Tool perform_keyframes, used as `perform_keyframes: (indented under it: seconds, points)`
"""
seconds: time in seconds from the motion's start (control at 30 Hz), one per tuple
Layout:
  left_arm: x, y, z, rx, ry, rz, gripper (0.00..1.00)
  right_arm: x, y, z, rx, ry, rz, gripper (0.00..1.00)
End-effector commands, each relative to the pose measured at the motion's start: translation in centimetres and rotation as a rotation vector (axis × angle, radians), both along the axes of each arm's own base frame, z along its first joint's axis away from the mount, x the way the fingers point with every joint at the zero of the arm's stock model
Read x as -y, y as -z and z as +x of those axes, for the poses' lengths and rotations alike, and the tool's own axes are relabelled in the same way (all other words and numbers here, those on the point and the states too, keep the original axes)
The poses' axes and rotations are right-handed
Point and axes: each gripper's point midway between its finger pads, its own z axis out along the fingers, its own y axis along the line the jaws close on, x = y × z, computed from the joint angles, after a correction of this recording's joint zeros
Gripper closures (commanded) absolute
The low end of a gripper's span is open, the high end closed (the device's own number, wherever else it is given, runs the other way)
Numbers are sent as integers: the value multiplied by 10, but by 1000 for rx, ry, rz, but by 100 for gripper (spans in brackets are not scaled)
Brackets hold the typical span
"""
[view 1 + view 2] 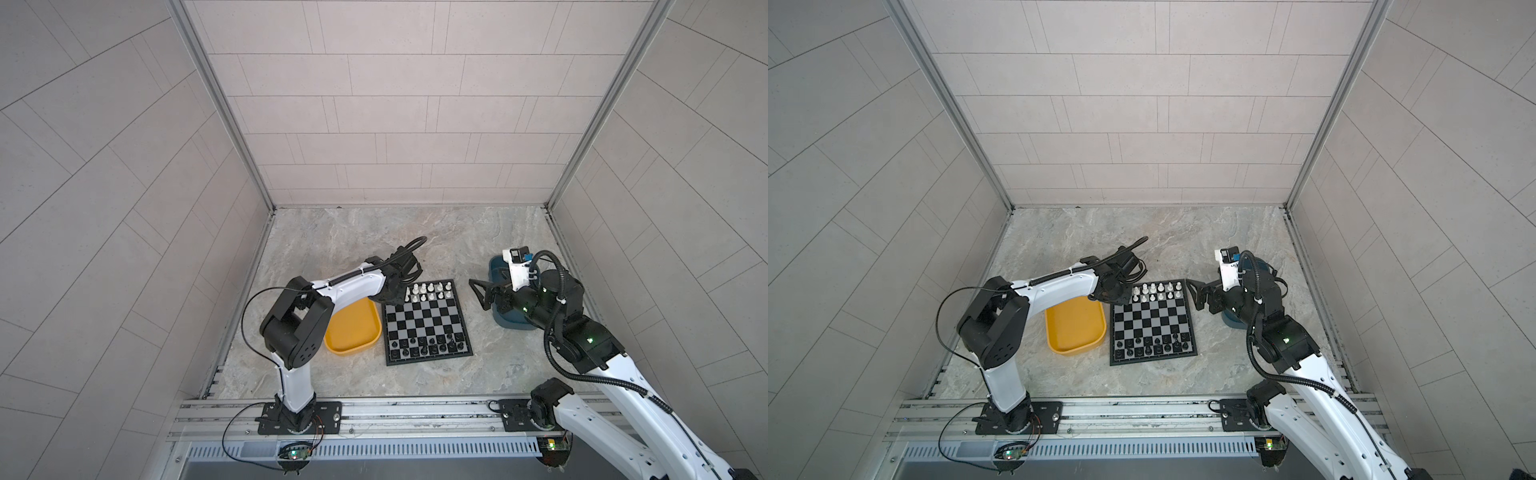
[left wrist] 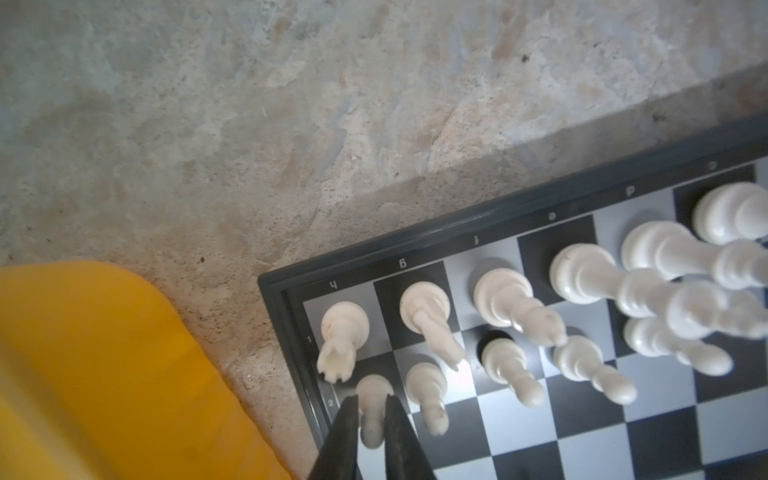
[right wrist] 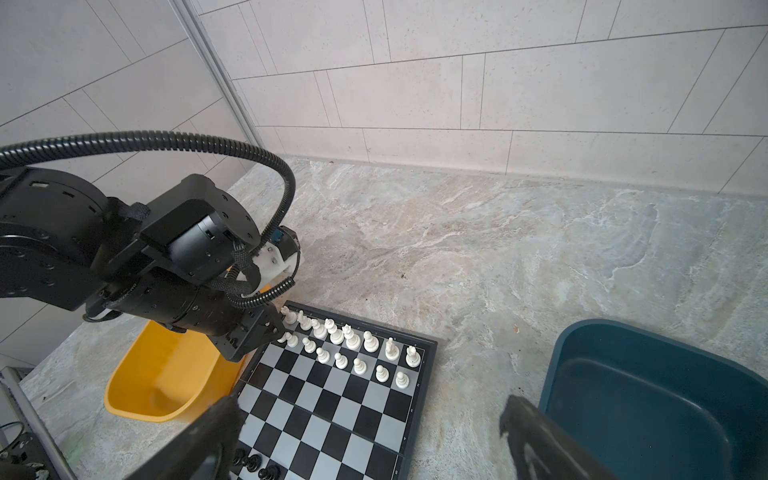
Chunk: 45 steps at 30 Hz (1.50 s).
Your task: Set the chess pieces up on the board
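The board (image 1: 426,318) lies flat mid-table. White chess pieces (image 1: 430,291) fill its two far rows, and black ones (image 1: 428,347) stand along its two near rows. My left gripper (image 2: 371,399) is at the board's far-left corner (image 1: 401,297). Its two dark fingers press closely on either side of a white pawn (image 2: 374,388), with no gap showing. That pawn stands on the second-row edge square beside the white rook (image 2: 340,336). My right gripper (image 1: 477,296) hovers wide open just right of the board with nothing between its fingers (image 3: 368,405).
A yellow tray (image 1: 353,328) sits against the board's left side, under my left arm. A dark blue bin (image 3: 648,395) stands to the right of the board, below my right wrist. Tiled walls close in the marble table on three sides.
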Motion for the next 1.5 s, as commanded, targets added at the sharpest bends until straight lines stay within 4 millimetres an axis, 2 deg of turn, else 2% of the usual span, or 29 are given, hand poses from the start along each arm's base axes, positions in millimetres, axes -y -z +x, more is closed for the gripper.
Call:
perform_keyframes:
  seconds: [0.0,0.17,0.27,0.37,0.47,0.63,0.73,0.77,0.8,0.83,0.87,0.93,1.0,1.07,1.13,1.2,1.27,1.4,1.47]
  points:
    - [-4,5,-3,-16,-1,24,75,0,-1,0,3,3,16,1]
    - [1,-2,-2,-12,4,-3,68,1,-2,0,3,6,22,1]
    - [4,-14,-1,2,5,-27,66,1,-6,1,6,11,30,1]
    - [8,-43,-1,27,5,-74,64,6,-12,2,-8,45,46,1]
    - [7,-89,-2,94,4,-154,59,7,-31,3,-6,39,6,1]
    - [-34,-178,5,311,-65,-197,44,46,-62,16,5,278,-5,1]
    - [-66,-237,14,471,-131,-302,28,74,-78,29,73,438,26,1]
    - [-81,-253,18,540,-176,-334,18,84,-81,35,105,492,50,1]
    - [-99,-266,22,618,-239,-345,10,91,-78,44,130,529,65,1]
    - [-116,-271,25,683,-294,-333,3,95,-71,53,143,544,66,1]
    - [-136,-273,28,769,-349,-285,0,102,-61,65,152,572,57,1]
    - [-169,-267,33,919,-449,-170,0,120,-29,83,139,630,10,1]
    - [-188,-241,36,1035,-425,-13,0,149,9,95,107,716,36,0]
    - [-207,-217,33,1107,-439,117,0,167,44,100,89,746,92,1]
    - [-237,-195,26,1131,-532,260,0,171,65,102,72,739,8,1]
    - [-269,-163,17,1066,-666,318,0,174,85,104,55,731,-45,0]
    - [-277,-131,20,982,-614,313,0,167,91,104,121,663,-124,0]
    - [-289,-95,25,937,-639,333,0,171,119,105,158,665,-181,0]
    - [-288,-81,32,934,-620,322,0,171,131,107,145,653,-228,0]
